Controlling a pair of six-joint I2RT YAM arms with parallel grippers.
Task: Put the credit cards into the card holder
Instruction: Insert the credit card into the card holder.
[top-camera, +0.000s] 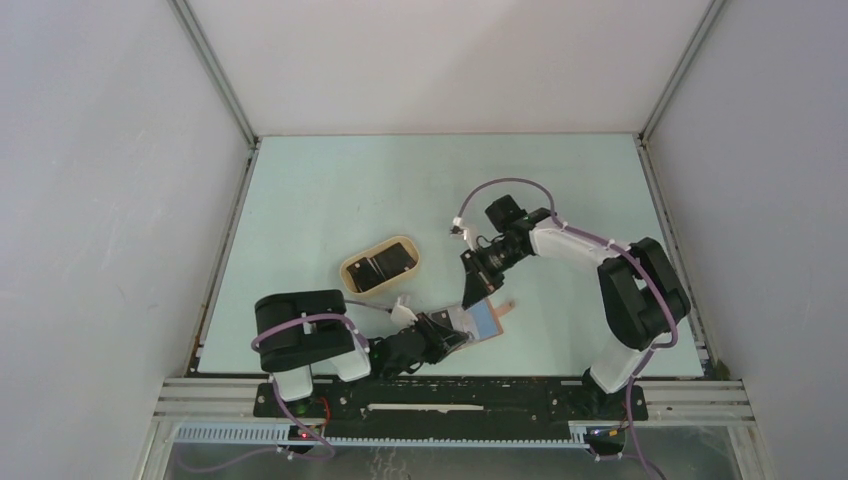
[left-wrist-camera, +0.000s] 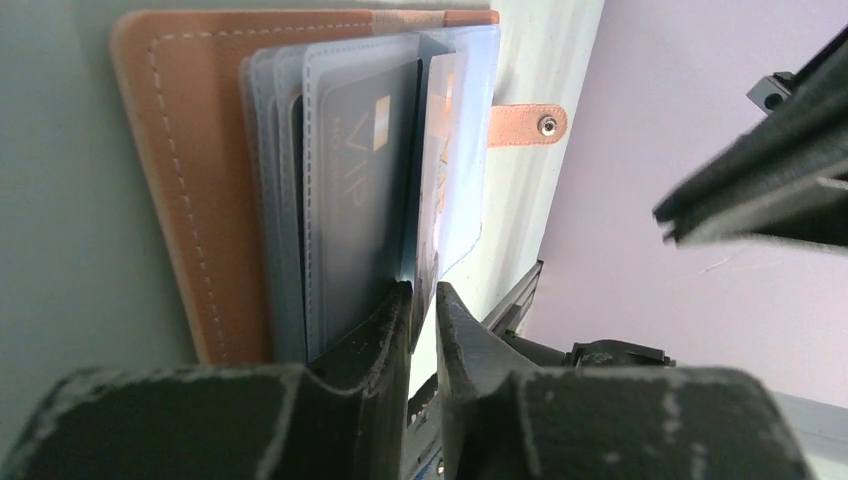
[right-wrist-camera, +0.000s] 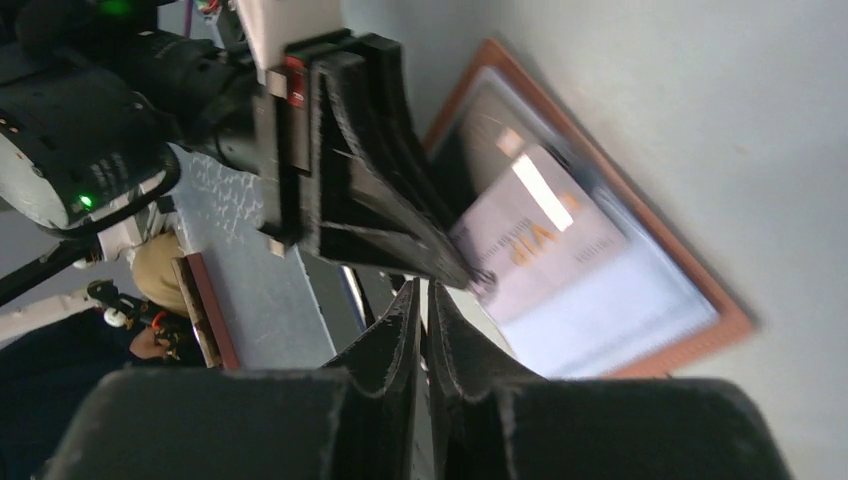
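Observation:
The card holder (top-camera: 488, 322), reddish-brown leather (left-wrist-camera: 190, 180) with pale blue pockets, lies open near the table's front. A dark grey card (left-wrist-camera: 360, 190) sits inside one clear pocket. A pale card (right-wrist-camera: 545, 235) is held in my left gripper over the blue pockets of the holder (right-wrist-camera: 735, 320). My left gripper (top-camera: 452, 340) is at the holder's near edge; its jaws (left-wrist-camera: 422, 295) are nearly shut, gripping the pale card's edge. My right gripper (top-camera: 472, 295) hovers just above the holder, its jaws (right-wrist-camera: 422, 290) pressed together with nothing seen between them. More dark cards (top-camera: 380, 267) lie in the tray.
A tan oval tray (top-camera: 352, 268) stands left of and behind the holder. The holder's snap tab (left-wrist-camera: 525, 125) sticks out on its right side. White walls enclose the pale green table (top-camera: 330, 190), with a metal rail (top-camera: 450, 385) at the front.

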